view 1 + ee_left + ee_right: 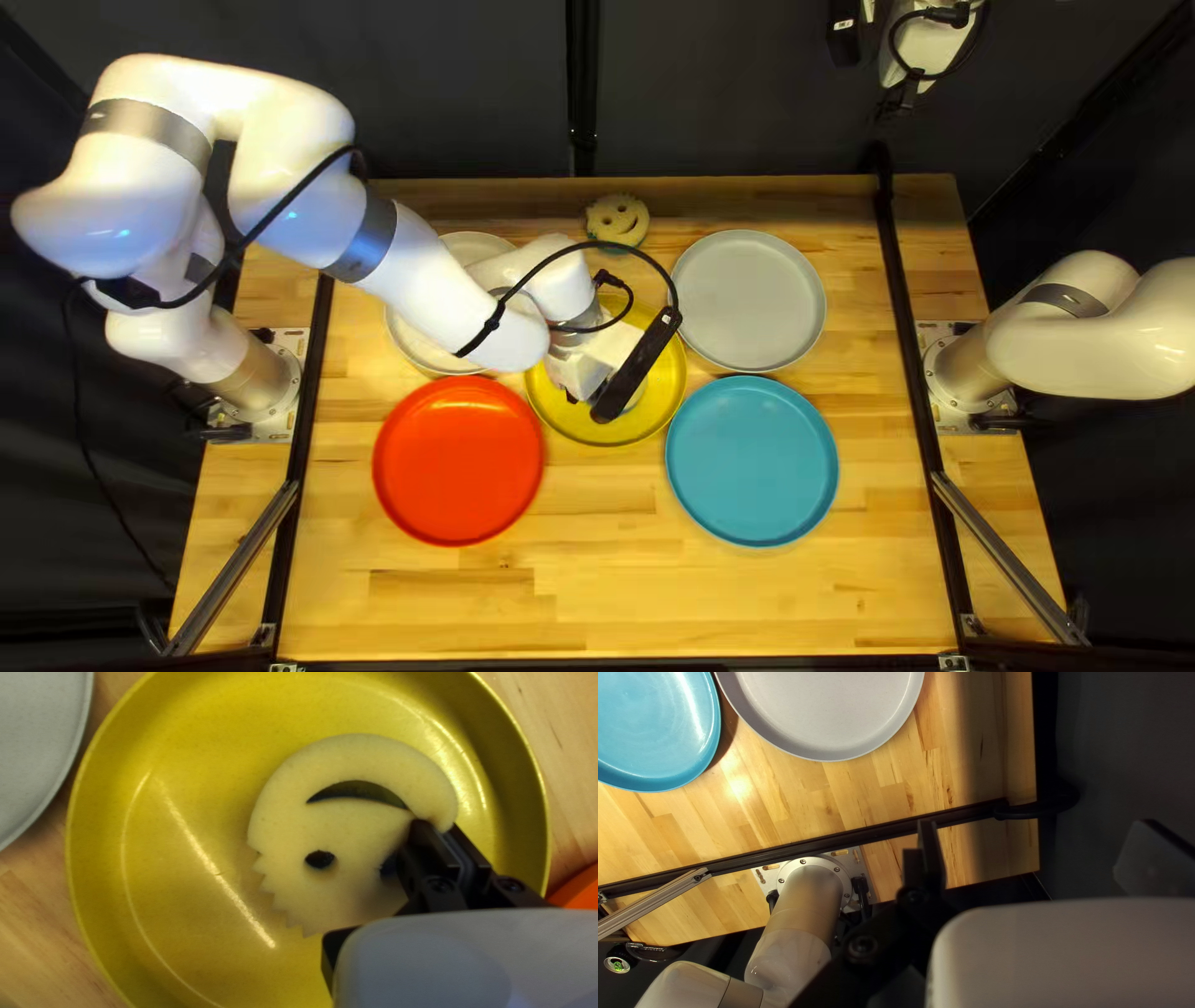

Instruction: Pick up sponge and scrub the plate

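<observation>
A pale yellow smiley-face sponge point(336, 858) lies flat against the inside of the yellow plate point(163, 812). My left gripper point(420, 835) is shut on the sponge's edge, one black finger point(439, 858) showing on top of it. In the top left view the yellow plate point(658, 411) sits mid-table, and my left gripper point(597, 392) reaches down into it, hiding the sponge. My right gripper point(1036, 858) is open and holds nothing, raised beyond the table's far edge, near the right corner.
Around the yellow plate stand an orange plate point(457, 457), a blue plate point(752, 457), a grey plate point(747, 299) and a white plate point(439, 345) partly under my left arm. A second smiley sponge point(617, 220) lies near the far edge.
</observation>
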Controlling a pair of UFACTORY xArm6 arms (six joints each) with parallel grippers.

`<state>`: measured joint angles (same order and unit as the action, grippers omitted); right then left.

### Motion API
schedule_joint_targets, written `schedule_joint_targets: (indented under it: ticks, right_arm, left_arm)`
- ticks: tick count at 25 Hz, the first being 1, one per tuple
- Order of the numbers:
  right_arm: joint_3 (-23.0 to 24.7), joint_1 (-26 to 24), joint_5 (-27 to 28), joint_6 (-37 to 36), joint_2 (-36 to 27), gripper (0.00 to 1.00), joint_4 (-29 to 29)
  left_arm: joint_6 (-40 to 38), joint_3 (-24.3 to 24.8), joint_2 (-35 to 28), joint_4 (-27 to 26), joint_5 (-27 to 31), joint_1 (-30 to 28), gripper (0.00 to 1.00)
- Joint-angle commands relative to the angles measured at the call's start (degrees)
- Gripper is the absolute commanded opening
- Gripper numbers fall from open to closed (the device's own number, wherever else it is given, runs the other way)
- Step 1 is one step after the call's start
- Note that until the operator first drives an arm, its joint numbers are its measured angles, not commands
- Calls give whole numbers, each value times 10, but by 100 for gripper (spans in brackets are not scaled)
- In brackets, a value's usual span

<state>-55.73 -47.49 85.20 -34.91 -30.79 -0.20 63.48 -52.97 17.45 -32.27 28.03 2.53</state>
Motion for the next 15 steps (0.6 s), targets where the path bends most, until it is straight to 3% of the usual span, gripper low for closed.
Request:
schedule_joint_targets:
  ticks: [1,7,15]
  right_arm:
    - [0,0,0,0,0,100,0]
    - [0,0,0,0,0,100,0]
    - [0,0,0,0,0,100,0]
  left_arm:
    - [7,-17,11,5,8,19,0]
    - [-18,-41,20,31,15,14,0]
    - [-75,-23,6,53,-2,-47,0]
